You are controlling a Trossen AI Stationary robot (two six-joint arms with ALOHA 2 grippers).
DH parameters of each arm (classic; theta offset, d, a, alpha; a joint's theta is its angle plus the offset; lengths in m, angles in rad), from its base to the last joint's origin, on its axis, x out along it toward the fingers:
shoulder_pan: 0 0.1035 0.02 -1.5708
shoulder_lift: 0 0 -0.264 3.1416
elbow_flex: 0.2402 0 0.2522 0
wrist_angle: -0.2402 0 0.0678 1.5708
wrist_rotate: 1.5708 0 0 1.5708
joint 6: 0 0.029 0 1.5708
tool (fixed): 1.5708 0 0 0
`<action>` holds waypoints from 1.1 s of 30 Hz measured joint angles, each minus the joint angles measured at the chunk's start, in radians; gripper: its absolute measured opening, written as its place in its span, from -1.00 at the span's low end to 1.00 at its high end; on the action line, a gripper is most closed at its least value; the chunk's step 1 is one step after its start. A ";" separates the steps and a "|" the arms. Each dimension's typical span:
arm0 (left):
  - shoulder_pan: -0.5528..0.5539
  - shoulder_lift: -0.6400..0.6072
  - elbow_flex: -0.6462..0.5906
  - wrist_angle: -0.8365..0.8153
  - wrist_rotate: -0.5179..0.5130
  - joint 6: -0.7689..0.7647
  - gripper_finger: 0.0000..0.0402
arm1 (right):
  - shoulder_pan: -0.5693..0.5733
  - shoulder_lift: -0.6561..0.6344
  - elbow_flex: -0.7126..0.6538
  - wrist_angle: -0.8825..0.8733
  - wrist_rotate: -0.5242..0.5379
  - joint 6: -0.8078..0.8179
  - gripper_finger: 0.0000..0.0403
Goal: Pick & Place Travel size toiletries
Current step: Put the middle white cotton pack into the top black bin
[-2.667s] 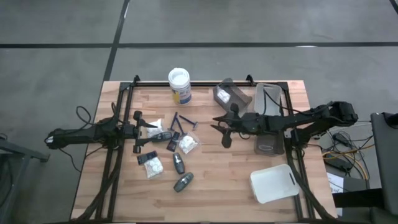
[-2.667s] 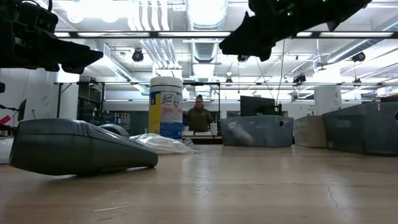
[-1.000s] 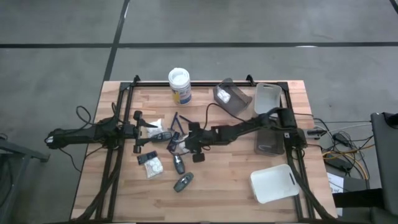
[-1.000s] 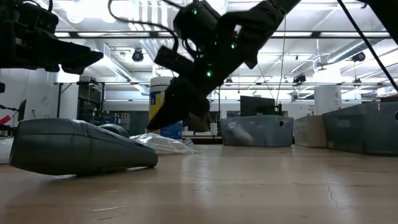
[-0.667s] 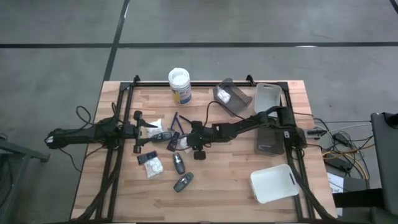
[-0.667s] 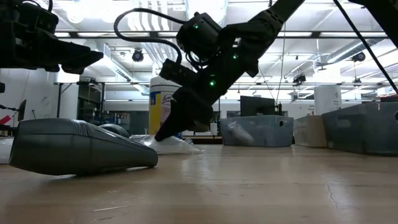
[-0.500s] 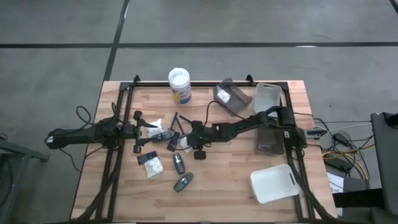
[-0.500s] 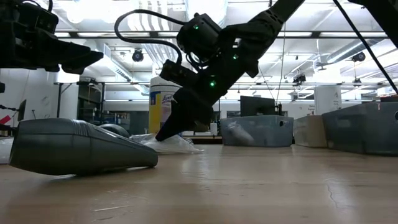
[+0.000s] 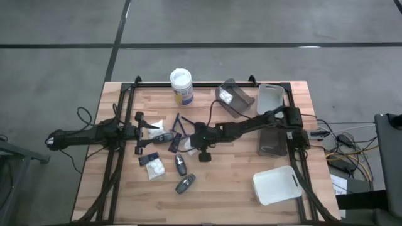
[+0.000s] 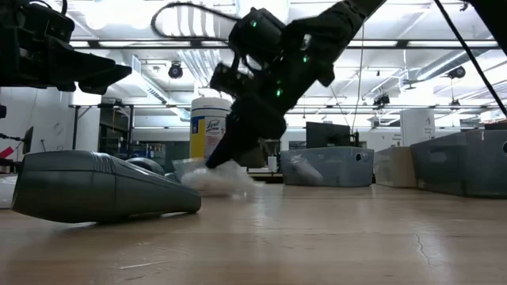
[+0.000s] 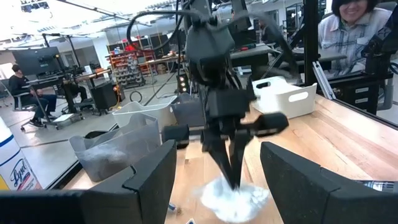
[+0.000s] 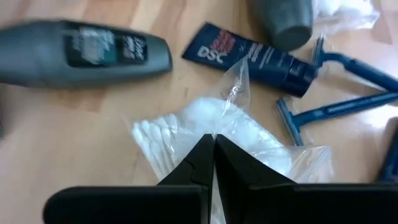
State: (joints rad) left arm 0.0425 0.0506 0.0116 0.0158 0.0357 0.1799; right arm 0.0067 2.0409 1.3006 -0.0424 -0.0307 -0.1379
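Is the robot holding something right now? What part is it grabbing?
Yes. The right gripper is pinched shut on the clear bag of cotton, grabbing its plastic near the middle. The left gripper is open, holding nothing.

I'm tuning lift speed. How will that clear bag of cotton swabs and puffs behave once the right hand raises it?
The clear bag, pinched near its middle by the shut right hand, will probably sag and swing, since its film looks crinkly and loose. It is likely light, holding only cotton. The thin plastic may slip.

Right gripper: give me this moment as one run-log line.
right gripper: shut on white packet, mid-table | left gripper: open, waiting at table's left | packet: not yet in grey tray
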 joint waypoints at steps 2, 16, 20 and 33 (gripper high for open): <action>0.000 0.000 0.000 0.002 0.000 0.000 0.19 | 0.000 -0.025 0.000 -0.011 0.000 0.000 -0.96; 0.000 0.001 0.000 0.003 0.000 0.000 0.19 | 0.000 -0.310 -0.073 -0.122 -0.005 -0.045 -0.96; 0.000 0.004 0.000 0.002 -0.001 0.000 0.19 | -0.003 -0.409 -0.169 -0.062 -0.004 -0.024 -0.96; 0.000 0.012 0.000 0.000 -0.003 0.000 0.19 | -0.004 -0.652 -0.505 0.273 -0.004 0.034 -0.96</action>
State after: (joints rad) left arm 0.0422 0.0628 0.0116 0.0158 0.0322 0.1799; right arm 0.0029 1.3891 0.7953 0.2310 -0.0345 -0.1043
